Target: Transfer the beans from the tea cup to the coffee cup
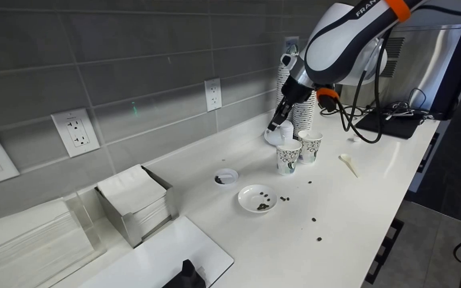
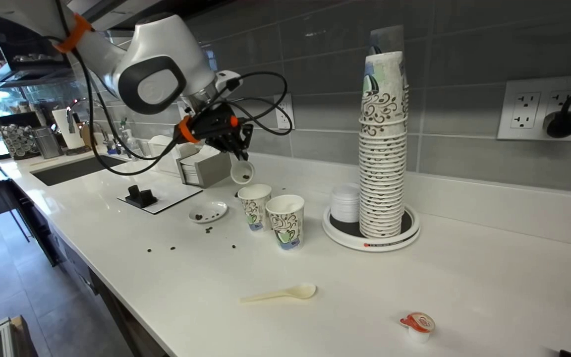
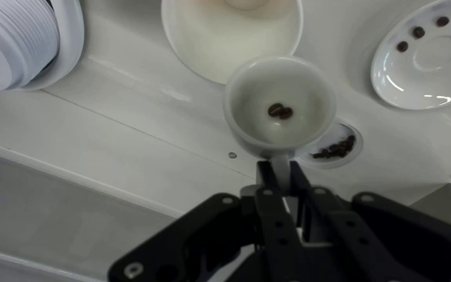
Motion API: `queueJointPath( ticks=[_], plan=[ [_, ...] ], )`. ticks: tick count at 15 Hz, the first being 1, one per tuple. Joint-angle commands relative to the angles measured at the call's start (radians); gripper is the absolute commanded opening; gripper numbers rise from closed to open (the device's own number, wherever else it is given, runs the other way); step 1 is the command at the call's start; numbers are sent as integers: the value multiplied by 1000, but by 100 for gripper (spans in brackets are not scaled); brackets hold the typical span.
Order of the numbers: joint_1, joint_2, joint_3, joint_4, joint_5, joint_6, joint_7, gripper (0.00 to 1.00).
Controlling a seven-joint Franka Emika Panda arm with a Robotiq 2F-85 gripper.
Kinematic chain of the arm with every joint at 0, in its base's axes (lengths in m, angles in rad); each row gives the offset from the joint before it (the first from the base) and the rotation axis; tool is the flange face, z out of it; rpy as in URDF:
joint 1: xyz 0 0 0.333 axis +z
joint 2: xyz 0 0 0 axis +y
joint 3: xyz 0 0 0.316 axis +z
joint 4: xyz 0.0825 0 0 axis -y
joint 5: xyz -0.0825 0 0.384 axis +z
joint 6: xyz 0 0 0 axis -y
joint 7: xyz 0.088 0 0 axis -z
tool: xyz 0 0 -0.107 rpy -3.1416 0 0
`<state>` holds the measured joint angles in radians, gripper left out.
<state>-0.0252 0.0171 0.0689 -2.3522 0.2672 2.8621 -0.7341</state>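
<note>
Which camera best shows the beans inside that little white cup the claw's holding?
The wrist view: it looks right into the white cup, showing two beans clearly. In an exterior view those beans are only a tiny dark patch; elsewhere I can't make them out.

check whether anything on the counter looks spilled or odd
Yes: several dark beans lie loose on the counter, some beside the saucer, others farther off. They look spilled, since more sit in the saucer and tea cup.
</note>
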Motion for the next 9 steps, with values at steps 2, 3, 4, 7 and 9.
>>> queueJointPath(
  ticks=[2,3,4,7,9],
  plan=[
    [0,0,0,0,0,0,0,11],
    [0,0,0,0,0,0,0,3],
    [-1,7,1,11,21,10,-22,3],
    [-8,10,1,43,132,-40,-112,3],
    [-8,10,3,56,233,-53,-207,3]
  ],
)
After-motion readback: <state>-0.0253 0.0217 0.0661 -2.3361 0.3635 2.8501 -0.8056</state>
